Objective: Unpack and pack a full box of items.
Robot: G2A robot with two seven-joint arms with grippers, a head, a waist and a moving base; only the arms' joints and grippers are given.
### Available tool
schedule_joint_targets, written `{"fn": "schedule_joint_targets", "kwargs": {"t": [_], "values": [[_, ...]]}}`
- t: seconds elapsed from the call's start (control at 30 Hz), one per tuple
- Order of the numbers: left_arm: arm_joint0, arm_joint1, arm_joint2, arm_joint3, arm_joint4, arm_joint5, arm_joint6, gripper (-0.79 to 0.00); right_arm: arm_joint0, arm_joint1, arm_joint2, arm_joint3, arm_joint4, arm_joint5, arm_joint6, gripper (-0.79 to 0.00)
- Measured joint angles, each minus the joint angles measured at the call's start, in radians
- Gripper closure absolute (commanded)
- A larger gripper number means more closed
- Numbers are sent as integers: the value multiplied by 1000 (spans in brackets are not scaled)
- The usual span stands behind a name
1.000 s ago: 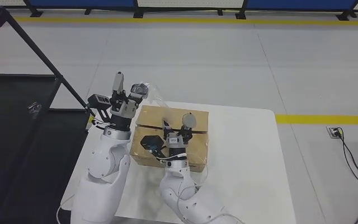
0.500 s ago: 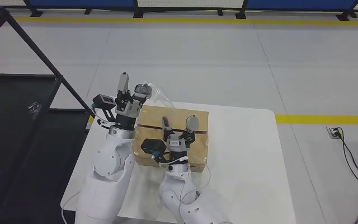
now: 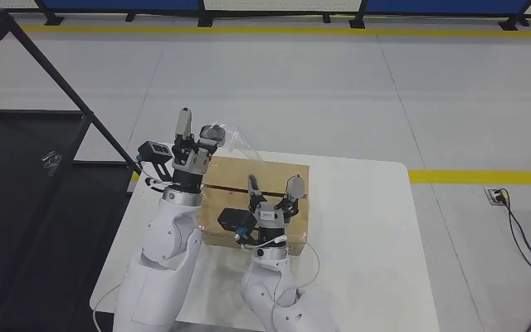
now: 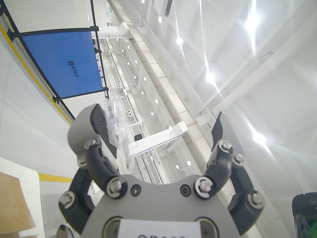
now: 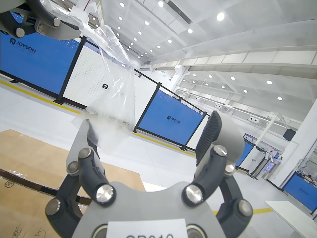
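Shut box (image 3: 220, 176) on table (image 3: 365, 216), seam looks taped. Raised at its far corner, left gripper (image 4: 158, 117) is spread wide, clear film (image 5: 111, 58) clinging to one pad (image 4: 104, 127). Over the lid, right gripper (image 5: 151, 122) is spread, empty. Film looks light, limp, tacky: pinch its free end. Box stiff: take the flap edges.

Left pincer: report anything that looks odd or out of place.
A clear plastic film trails from the left pincer down toward the far edge of the cardboard box. The pincer stands open, yet the film clings to one finger pad, so it looks stuck rather than released.
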Motion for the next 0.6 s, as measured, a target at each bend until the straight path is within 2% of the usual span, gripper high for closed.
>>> {"fn": "schedule_joint_targets", "kwargs": {"t": [0.13,0.43,0.5,0.53,0.57,0.6], "values": [[1,-1,-1,1,3,2,-1,-785,-22,2,17,-30,30,-45,-49,-785],[-1,-4,-5,14,9,2,-3,-785,-73,3,51,-86,100,-72,-162,-785],[-2,-5,-7,17,10,2,-4,-785,-81,2,55,-95,116,-86,-179,-708],[-3,-5,-8,19,11,2,-4,-785,-85,2,59,-100,126,-99,-190,-597],[-3,-5,-8,20,11,2,-4,-785,-87,2,62,-103,133,-109,-198,-449],[-4,-6,-8,21,10,2,-4,-785,-90,2,65,-105,140,-120,-205,-376]]}}
